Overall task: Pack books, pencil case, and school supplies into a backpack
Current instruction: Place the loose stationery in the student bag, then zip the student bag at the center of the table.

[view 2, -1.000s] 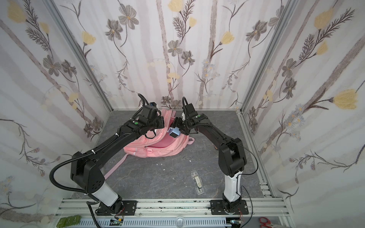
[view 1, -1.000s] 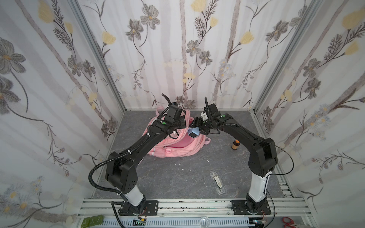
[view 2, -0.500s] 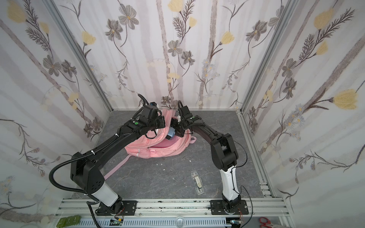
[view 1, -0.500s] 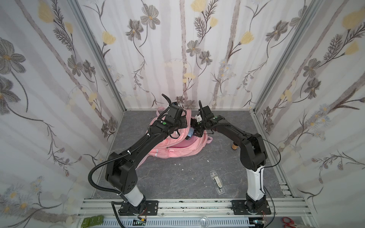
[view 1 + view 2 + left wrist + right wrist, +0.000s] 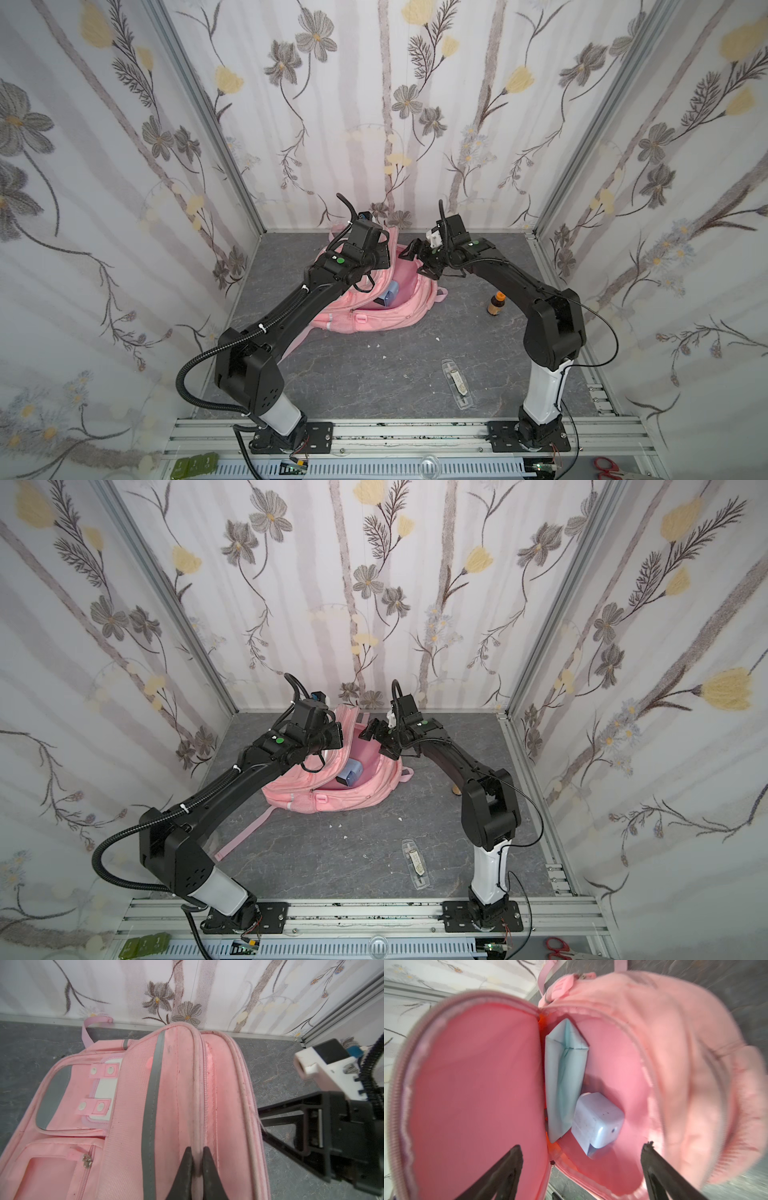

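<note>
The pale-blue gadget (image 5: 598,1124) is out of the right hand (image 5: 416,264) and now lies inside the backpack (image 5: 374,318), touching the pencil case (image 5: 564,1084); a second ago it hung in that hand above the opening. The right hand stands wide and empty beside the rim. The left hand (image 5: 196,1152) is narrow, pinching the flap's piped edge. The clear case (image 5: 457,382) waits on the table (image 5: 353,374)

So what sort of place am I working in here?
Most likely an enclosed robot test booth, not a real room: floral wallpaper panels held in aluminium posts, a grey stone-look floor, and a slotted aluminium rail along the front.
</note>
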Available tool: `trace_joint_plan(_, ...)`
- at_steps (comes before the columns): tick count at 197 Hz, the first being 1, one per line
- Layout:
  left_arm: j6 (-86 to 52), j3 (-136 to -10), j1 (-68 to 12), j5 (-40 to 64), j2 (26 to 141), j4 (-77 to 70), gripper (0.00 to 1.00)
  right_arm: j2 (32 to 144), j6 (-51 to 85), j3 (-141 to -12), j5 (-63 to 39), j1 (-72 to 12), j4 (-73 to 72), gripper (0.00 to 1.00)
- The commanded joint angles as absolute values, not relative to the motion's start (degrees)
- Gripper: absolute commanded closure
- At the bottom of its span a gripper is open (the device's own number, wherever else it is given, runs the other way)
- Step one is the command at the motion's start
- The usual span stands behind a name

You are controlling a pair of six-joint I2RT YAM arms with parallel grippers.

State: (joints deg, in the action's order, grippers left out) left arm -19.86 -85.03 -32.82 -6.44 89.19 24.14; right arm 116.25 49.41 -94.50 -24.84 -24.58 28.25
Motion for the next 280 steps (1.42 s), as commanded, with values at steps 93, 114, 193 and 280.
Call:
trace_joint_plan(93,25.71,-51.85,-29.05,-4.37,59.21,16.71,0.11,106.85,1.22,-88.73,-3.02,-37.66,31.71,0.15)
trace_joint_plan(114,30.24,-48.94,-28.51,-3.25,57.38,19.27,0.13,103.12,-4.69,-80.47,0.24,-41.16,21.00,0.15)
trace_joint_plan(193,46.18,-43.52,-26.76,0.56,61.18,26.38,0.35,102.32,-5.38,-75.62,5.65,-43.60,12.33,0.16)
trace_joint_plan(280,52.12,-46.27,-19.25,4.92,70.04,25.17,0.49,100.13,-0.70,-74.97,-2.24,-43.81,13.95,0.20)
